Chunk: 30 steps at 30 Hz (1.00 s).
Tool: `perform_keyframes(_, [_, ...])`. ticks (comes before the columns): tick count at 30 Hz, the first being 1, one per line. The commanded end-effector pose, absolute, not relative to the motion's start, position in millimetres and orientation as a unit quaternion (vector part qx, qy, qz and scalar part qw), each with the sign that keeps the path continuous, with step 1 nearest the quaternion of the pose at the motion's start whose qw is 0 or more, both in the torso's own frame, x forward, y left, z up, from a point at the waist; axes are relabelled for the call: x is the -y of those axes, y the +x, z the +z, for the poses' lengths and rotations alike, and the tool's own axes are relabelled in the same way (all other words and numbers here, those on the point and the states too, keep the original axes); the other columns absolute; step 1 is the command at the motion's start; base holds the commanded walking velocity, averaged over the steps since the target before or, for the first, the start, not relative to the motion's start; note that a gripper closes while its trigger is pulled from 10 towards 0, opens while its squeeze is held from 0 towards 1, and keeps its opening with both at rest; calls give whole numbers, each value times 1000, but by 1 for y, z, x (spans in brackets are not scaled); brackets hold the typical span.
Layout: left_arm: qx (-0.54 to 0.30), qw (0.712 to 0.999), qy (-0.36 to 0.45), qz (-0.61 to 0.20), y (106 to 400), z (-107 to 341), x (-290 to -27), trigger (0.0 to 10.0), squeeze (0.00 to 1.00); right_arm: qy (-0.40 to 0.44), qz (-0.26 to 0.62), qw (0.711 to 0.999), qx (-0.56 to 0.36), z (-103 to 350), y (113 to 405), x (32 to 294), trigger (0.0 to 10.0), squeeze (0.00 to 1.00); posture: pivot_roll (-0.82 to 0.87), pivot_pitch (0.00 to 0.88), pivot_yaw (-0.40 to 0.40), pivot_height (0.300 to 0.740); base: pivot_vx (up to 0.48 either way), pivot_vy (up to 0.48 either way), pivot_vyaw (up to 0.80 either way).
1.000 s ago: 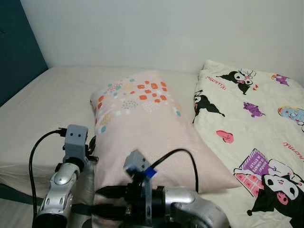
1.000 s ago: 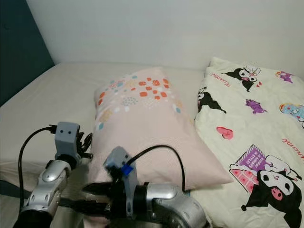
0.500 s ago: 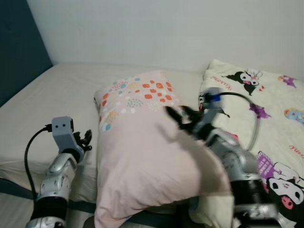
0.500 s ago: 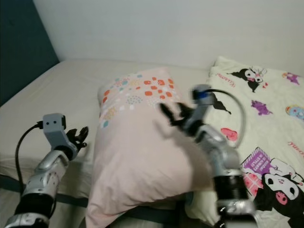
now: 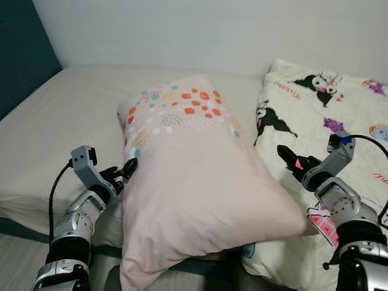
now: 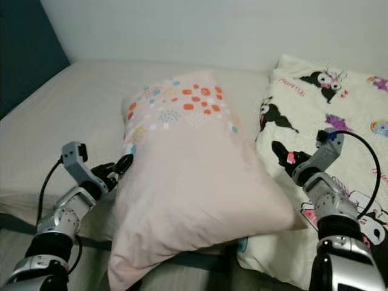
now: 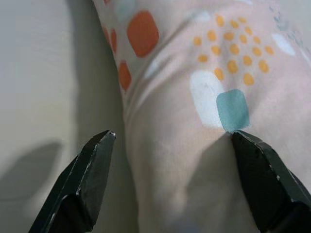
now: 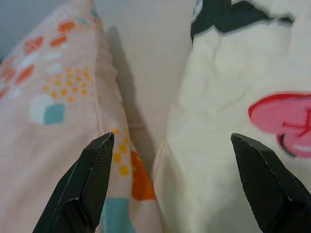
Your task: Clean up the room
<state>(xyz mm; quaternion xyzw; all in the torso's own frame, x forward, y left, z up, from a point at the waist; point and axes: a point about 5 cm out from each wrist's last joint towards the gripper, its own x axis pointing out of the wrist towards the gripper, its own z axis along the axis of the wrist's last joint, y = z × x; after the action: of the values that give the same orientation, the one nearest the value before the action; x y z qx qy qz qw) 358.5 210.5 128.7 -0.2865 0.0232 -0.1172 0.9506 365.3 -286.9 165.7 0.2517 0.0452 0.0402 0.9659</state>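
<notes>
left pincer [image 7: 170, 160] wide around pillow [image 5: 194, 182]

The bed [image 5: 66, 121] carries everything here, covered in a plain cream sheet and running back to a pale wall. A pink pillow [image 5: 194, 188] lies lengthwise on it near the middle (its far end dotted with orange, teal and white patches), and its near end hangs past the bed's front edge. Just beside it, on the robot's right, a cream quilt [image 5: 321, 115] printed with black cartoon figures and pink hearts lies spread over the mattress.
</notes>
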Motion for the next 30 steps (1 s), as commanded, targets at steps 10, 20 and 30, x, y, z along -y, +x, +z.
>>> perform_keyframes(10, [12, 908, -398, -133, 362, 141, -223, 10000, 1000, 317, 79, 945, -24, 175, 372, 283, 10000, 1000, 39, 363, -17, 567, 0, 0, 0])
perform_keyframes(20, [5, 890, -411, -197, 360, 145, -216, 10000, 1000, 331, 112, 936, -51, 168, 379, 260, 10000, 1000, 52, 369, -20, 567, 0, 0, 0])
perform_keyframes(30, [-25, 889, -393, -235, 361, 137, -189, 10000, 1000, 328, 145, 926, -118, 134, 377, 223, 10000, 1000, 68, 377, 4, 567, 0, 0, 0])
